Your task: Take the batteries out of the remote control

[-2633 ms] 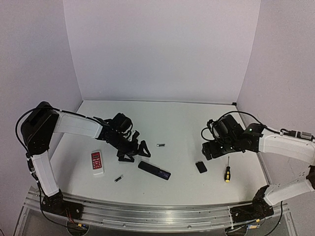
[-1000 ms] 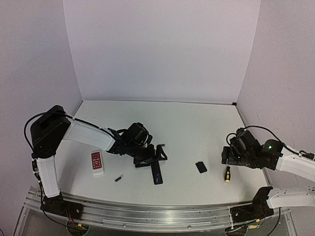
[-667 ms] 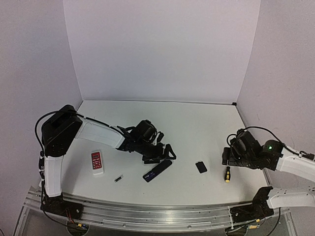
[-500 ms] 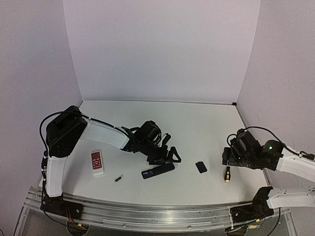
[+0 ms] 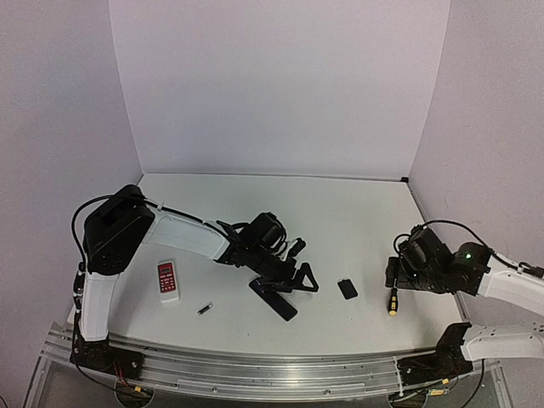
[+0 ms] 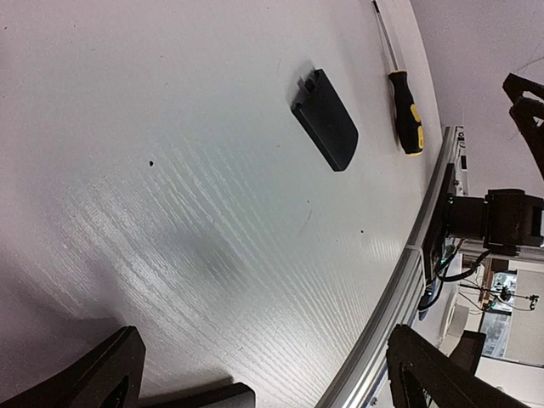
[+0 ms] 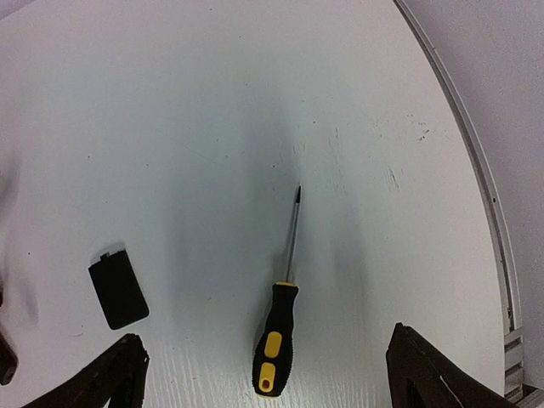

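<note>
A black remote (image 5: 274, 299) lies slantwise on the table, just in front of my left gripper (image 5: 304, 267). That gripper is open and empty, low over the table; in the left wrist view (image 6: 263, 387) a black edge of the remote (image 6: 204, 396) shows at the bottom. One small battery (image 5: 205, 308) lies left of the remote; other batteries are hidden. A white-and-red remote (image 5: 167, 281) lies further left. My right gripper (image 5: 394, 277) is open above the yellow-and-black screwdriver (image 7: 277, 347), which lies between its fingertips (image 7: 272, 382).
A small flat black cover (image 5: 347, 289) lies between the two grippers; it also shows in the left wrist view (image 6: 325, 121) and the right wrist view (image 7: 119, 289). The screwdriver (image 5: 393, 299) lies near the right side. The table's metal front rail (image 6: 399, 289) runs close by.
My left gripper has swept to the right across the table, and the black remote has been pushed and turned along with it. The right arm has moved only slightly over the last second.
</note>
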`<state>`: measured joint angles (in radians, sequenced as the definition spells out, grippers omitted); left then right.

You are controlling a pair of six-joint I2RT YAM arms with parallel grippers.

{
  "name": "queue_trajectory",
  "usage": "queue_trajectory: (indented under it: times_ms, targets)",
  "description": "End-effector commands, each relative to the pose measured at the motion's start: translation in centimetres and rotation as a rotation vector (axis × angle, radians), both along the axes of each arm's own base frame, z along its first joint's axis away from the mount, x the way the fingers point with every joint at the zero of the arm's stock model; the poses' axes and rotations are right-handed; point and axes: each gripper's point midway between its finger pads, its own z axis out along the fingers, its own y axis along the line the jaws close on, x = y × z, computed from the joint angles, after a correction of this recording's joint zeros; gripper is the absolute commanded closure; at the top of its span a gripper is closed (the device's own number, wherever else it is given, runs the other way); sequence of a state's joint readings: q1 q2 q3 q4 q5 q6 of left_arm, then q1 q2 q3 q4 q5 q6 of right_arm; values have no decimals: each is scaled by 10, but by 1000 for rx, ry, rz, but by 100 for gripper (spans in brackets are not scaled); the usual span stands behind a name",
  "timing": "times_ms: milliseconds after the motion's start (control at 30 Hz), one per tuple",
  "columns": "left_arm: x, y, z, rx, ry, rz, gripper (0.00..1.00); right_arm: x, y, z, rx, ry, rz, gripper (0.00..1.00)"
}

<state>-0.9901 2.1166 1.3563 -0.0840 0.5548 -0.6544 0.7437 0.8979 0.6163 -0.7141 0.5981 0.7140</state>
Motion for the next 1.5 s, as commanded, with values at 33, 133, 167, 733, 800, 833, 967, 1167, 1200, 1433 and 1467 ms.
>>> queue_trajectory:
  times_ms: [33, 133, 167, 733, 800, 833, 967, 1167, 1200, 1433, 1467]
  targets:
    - [14, -1, 6, 59, -40, 48, 0, -8, -3, -5, 3, 55, -27, 7]
    - [26, -6, 25, 46, -94, 70, 0, -12, -4, -8, 7, 77, -30, 7]
    - [31, -5, 30, 50, -115, 85, 1, -13, -4, -10, 9, 85, -30, 7]
    - [47, 65, -9, 270, -127, 199, 0, -15, -7, -8, 8, 86, -42, 7]
    - [43, 71, -9, 273, -120, 204, 0, -15, -6, -7, 6, 85, -39, 7]
    - [41, 73, -8, 269, -116, 205, 0, -15, -6, -7, 5, 85, -38, 7]
    - [29, 80, -3, 238, -95, 205, 0, -14, -7, -6, 1, 84, -38, 7]
    - [28, 81, 3, 209, -108, 215, 0, -13, -10, -7, -21, 80, -42, 7]
    - [29, 80, 3, 207, -112, 217, 0, -13, -10, -7, -30, 80, -36, 7]
    - [44, 76, 29, 187, -170, 254, 0, -17, -8, -17, -24, 139, -50, 7]
    - [47, 78, 35, 188, -188, 272, 0, -18, -9, -22, -24, 159, -62, 7]
